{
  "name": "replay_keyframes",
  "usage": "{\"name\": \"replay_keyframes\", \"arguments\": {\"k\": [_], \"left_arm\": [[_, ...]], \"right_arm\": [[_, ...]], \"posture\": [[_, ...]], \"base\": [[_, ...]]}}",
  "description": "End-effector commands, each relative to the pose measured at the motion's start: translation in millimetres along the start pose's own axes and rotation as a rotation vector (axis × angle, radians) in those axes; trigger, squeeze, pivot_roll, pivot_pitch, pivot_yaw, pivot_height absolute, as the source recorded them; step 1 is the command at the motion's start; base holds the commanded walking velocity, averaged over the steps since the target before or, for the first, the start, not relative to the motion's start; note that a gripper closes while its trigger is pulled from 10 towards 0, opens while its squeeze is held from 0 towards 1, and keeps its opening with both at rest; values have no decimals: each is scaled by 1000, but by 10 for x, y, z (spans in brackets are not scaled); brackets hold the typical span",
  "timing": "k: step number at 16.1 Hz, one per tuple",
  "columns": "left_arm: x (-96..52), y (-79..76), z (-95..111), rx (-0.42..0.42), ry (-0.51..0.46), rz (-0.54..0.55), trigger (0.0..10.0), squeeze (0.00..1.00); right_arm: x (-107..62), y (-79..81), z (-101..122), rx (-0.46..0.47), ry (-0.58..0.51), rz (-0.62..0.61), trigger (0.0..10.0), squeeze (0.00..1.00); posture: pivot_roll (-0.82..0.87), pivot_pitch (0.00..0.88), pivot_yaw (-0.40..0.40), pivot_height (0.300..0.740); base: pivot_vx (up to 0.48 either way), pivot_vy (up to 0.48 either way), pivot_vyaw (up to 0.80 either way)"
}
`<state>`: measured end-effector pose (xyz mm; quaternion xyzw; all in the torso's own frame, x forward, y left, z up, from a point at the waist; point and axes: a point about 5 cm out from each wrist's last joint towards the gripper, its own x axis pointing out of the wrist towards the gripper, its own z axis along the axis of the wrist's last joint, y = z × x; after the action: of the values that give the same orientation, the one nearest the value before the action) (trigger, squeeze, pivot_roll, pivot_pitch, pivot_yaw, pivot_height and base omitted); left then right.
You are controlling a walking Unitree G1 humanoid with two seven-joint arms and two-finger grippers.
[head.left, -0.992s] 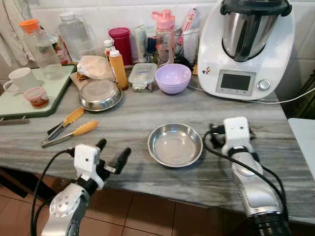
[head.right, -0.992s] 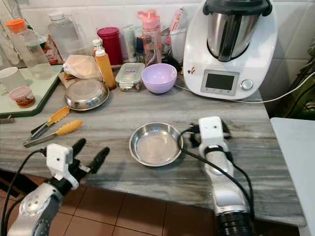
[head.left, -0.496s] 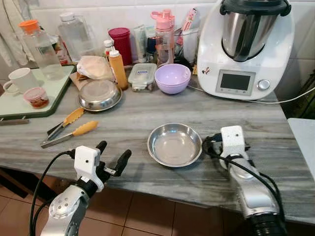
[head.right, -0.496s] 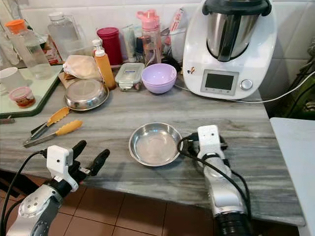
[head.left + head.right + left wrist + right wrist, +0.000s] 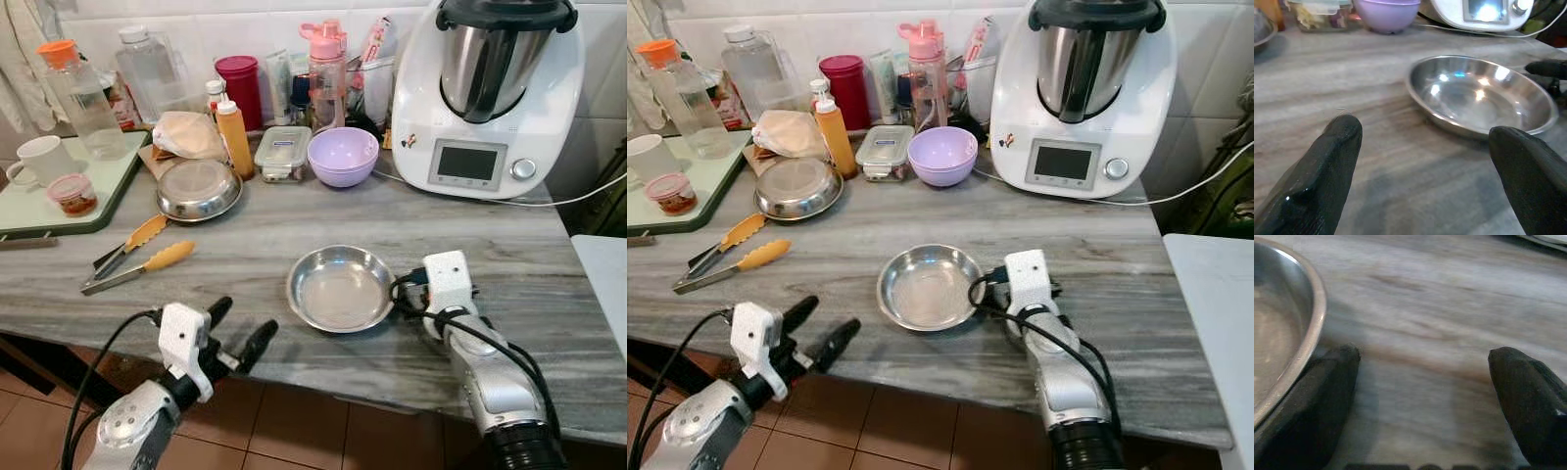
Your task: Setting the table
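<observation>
A shallow round steel dish lies upright and empty on the grey marbled counter, near the front edge.

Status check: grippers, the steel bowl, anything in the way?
Left gripper open, off counter edge. Right gripper open, beside steel bowl rim. Bowl empty, upright. Nothing blocking.

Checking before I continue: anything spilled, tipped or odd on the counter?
Nothing stands out. The steel plate sits flat and empty, the tongs lie beside it, and the back-row containers stand upright. No spills visible.
</observation>
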<state>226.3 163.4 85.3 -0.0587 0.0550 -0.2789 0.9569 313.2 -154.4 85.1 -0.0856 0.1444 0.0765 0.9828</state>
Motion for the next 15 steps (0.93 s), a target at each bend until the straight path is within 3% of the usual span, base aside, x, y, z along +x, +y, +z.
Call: {"name": "replay_keyframes", "arguments": {"k": [1,7,15], "left_arm": [[-26,13,23,12,7,-13,10000,0],[-35,38,22,17,23,-35,10000,0],[-60,128,44,27,-18,77,10000,0]], "right_arm": [[3,105,30,21,-7,56,10000,1000],[-11,282,80,38,-34,191,10000,1000],[-200,134,-24,-23,-73,153,10000,1000]], "posture": [[-132,7,71,740],[-136,0,66,740],[-138,2,71,740]], "base": [[0,0,0],[0,0,0],[0,0,0]]}}
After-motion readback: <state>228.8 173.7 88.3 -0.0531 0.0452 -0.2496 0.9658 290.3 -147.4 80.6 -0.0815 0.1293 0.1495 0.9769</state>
